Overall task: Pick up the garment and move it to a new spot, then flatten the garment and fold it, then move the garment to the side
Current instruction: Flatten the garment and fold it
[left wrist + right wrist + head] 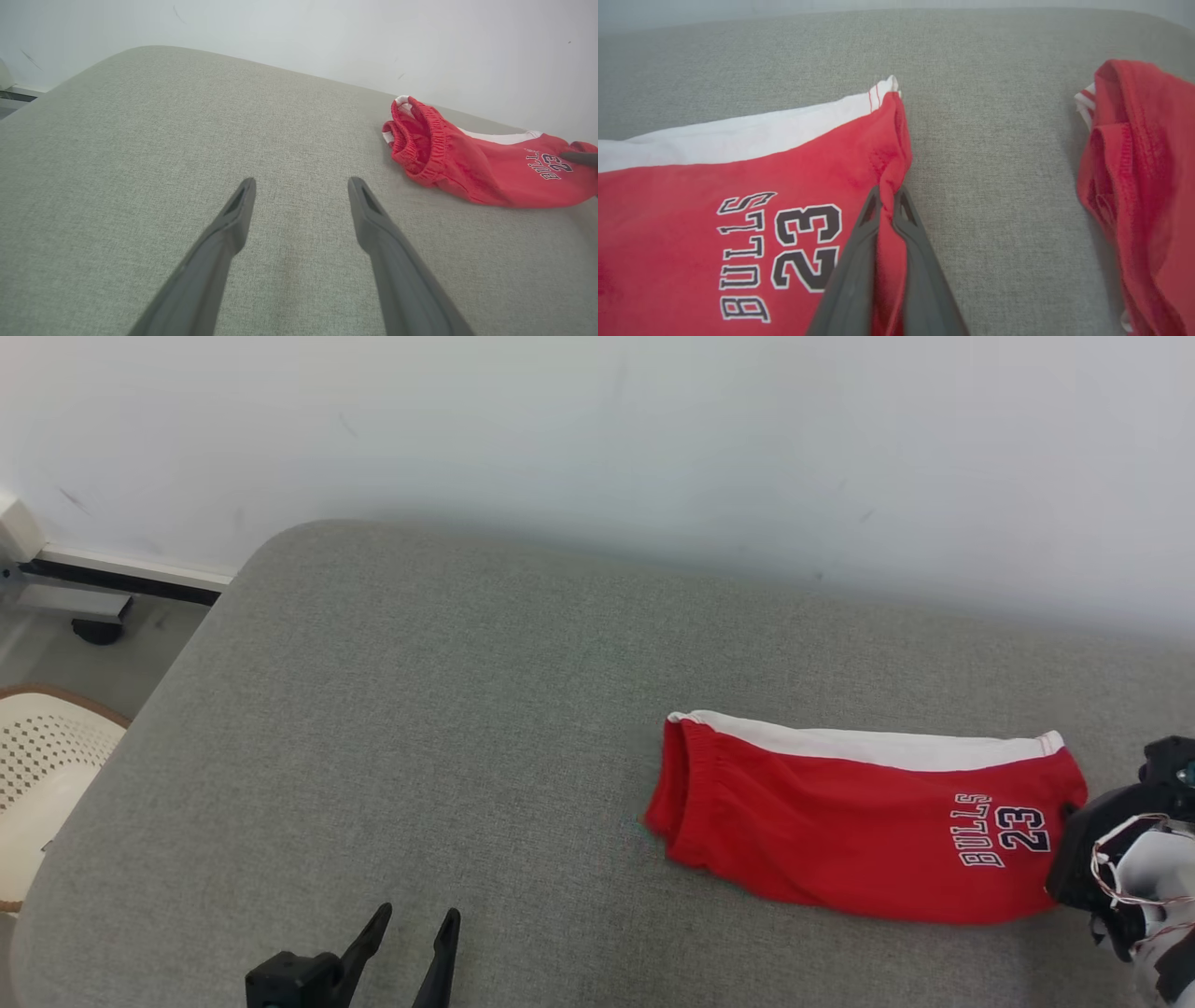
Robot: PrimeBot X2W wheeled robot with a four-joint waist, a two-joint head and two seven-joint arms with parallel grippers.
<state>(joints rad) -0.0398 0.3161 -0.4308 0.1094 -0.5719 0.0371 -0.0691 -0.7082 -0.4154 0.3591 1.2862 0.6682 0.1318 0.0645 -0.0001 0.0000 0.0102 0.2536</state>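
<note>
One red garment (840, 831) with "BULLS 23"

Frame edges cut off the garment (490, 158) and a pale basket (42, 775).

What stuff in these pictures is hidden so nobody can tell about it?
- Right wrist view: how much hem the right gripper pinches; its fingers cover the red shorts there.
- Right wrist view: the second red cloth, cut off by the right edge; its kind is unclear.
- Head view: the rest of the cream dotted basket, cut off by the left edge.
</note>
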